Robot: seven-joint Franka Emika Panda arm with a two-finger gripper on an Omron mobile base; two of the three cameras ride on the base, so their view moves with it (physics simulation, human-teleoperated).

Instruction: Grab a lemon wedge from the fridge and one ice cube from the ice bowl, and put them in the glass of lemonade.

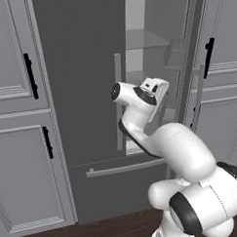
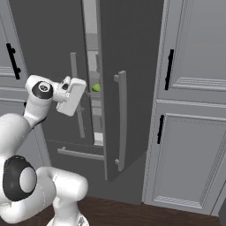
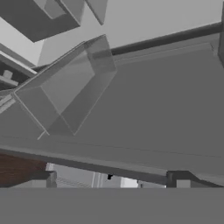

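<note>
Fridge (image 2: 132, 53) ajar, your pincer released at the gap.
A green-yellow lemon wedge (image 2: 96, 87) sits inside, at three o'clock of your hand (image 2: 70, 96).

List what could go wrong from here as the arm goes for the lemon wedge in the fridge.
1. The fridge right door is only partly open; the gap is narrow, so the arm may bump the door edge or its handle reaching in.
2. The gripper stands open just outside the gap; its wide jaws could catch a clear bin or shelf.
3. The small green-yellow piece in the gap is tiny and easy to miss or knock away.
</note>
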